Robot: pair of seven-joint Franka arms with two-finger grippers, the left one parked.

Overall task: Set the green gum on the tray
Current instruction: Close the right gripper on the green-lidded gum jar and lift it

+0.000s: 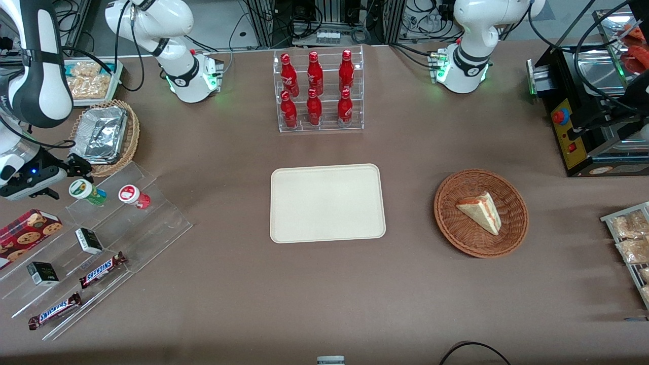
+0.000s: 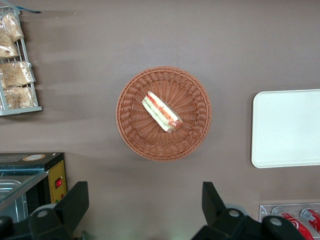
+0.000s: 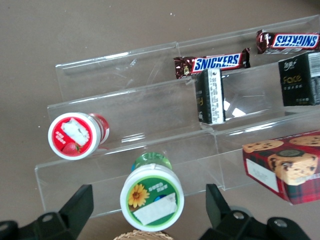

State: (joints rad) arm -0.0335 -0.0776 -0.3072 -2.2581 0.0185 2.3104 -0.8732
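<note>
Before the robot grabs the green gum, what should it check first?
1. Gripper open: ok, fingers spread wide.
2. Small green gum bottle with white flower-label lid between the fingers: ok, centred in the right wrist view.
3. Gripper touching the bottle: not ok, none yet; it sits beside the gum in the front view.
4. Red-bodied gum bottle with strawberry lid clear of the fingers: ok, apart on the clear acrylic stepped shelf.
5. Flat cream rectangular tray free: ok, nothing on it.
</note>
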